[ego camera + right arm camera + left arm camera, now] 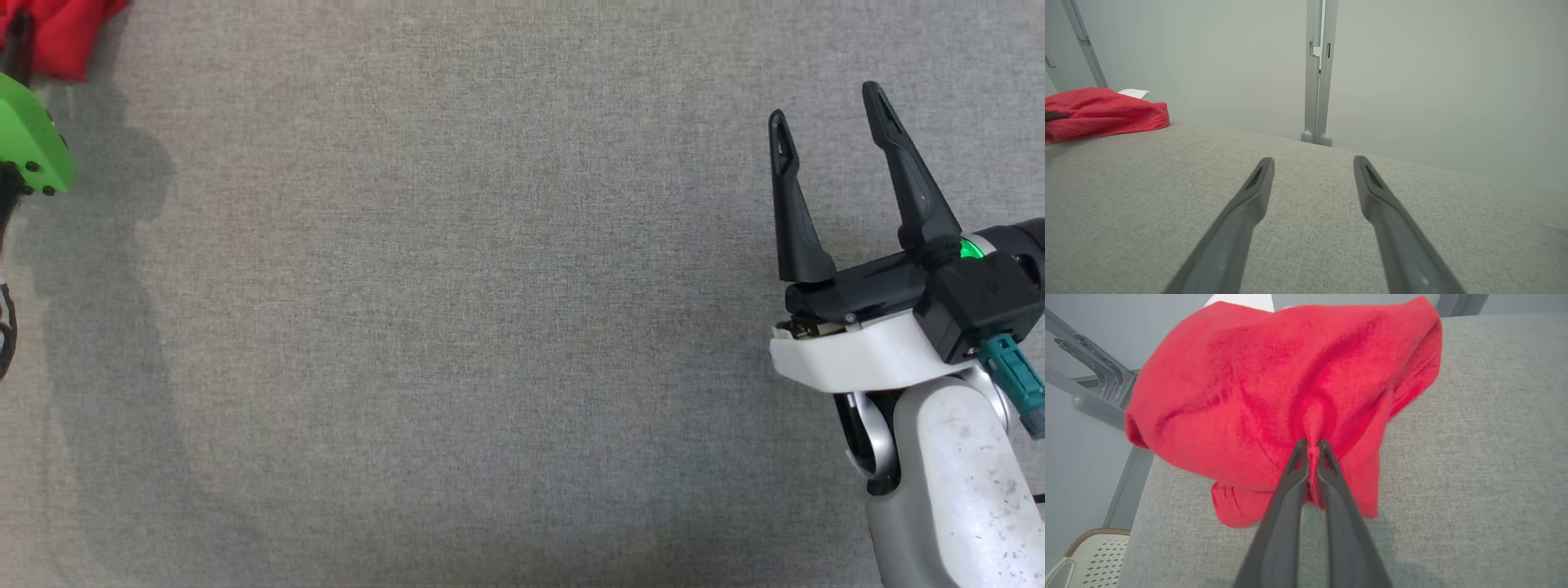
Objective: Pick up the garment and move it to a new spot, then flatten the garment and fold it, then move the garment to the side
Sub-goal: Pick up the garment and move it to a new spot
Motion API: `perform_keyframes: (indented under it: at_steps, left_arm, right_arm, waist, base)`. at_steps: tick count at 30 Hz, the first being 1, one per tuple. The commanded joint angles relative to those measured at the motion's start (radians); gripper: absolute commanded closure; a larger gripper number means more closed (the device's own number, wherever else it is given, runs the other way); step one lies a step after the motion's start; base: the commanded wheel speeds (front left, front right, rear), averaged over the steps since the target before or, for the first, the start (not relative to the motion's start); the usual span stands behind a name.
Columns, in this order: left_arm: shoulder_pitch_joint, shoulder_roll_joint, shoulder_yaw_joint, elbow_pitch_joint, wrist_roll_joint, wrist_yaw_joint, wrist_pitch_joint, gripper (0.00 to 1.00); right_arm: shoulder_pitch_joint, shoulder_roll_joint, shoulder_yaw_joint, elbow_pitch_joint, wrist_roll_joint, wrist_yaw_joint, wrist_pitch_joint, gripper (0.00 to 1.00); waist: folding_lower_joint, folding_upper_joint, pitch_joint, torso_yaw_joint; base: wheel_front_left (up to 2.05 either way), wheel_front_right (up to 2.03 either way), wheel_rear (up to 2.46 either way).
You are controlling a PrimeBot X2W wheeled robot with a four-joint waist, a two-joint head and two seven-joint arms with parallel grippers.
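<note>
Grey fabric-covered surface: spans the whole head view; weave uniform, and a broad shadow lies along its left side.

Garment: red knit, bunched in a loose heap at the far left corner of the surface, close to the edge. The lower folds rest on the grey fabric. One ridge near the middle of the heap is pulled up into a narrow pleat.

Right gripper: at the right side of the surface, well apart from the garment. The two dark fingers are spread wide with nothing between them; bare grey fabric shows through the gap in the right wrist view.

Left gripper: the fingers are drawn together on the raised pleat, with red cloth pinched between the tips. A green housing on this arm sits at the left edge of the head view, just beside the garment.

Grey metal frame: beyond the corner, behind the garment.
</note>
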Motion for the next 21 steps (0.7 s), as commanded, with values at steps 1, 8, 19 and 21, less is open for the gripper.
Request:
perform_keyframes:
  at_steps: [1, 8, 19, 21]
  left_arm:
    - [0.000, 0.008, -0.008, -0.008, -0.010, -0.002, -0.010, 1.00]
    - [-0.012, 0.041, -0.081, -0.093, -0.053, -0.002, -0.037, 1.00]
    - [-0.049, 0.020, -0.180, -0.224, -0.066, -0.001, -0.041, 1.00]
    - [-0.050, -0.008, -0.188, -0.243, -0.074, 0.004, -0.029, 1.00]
  right_arm:
    - [0.014, -0.003, -0.002, 0.013, 0.008, -0.001, -0.009, 0.00]
    - [0.040, 0.001, -0.003, 0.083, 0.039, -0.001, -0.040, 0.00]
    - [0.120, 0.003, -0.042, 0.191, 0.119, -0.001, -0.088, 0.00]
    - [0.135, 0.003, -0.046, 0.201, 0.130, -0.001, -0.092, 0.00]
  waist:
    - [-0.0001, -0.0001, -0.058, 0.006]
    - [-0.0001, -0.0001, -0.204, -0.005]
    - [-0.0001, -0.0001, -0.432, -0.072]
    - [-0.0001, -0.0001, -0.453, -0.090]
  base:
    - [0.00, 0.00, 0.00]
    - [0.00, 0.00, 0.00]
    - [0.00, 0.00, 0.00]
    - [0.00, 0.00, 0.00]
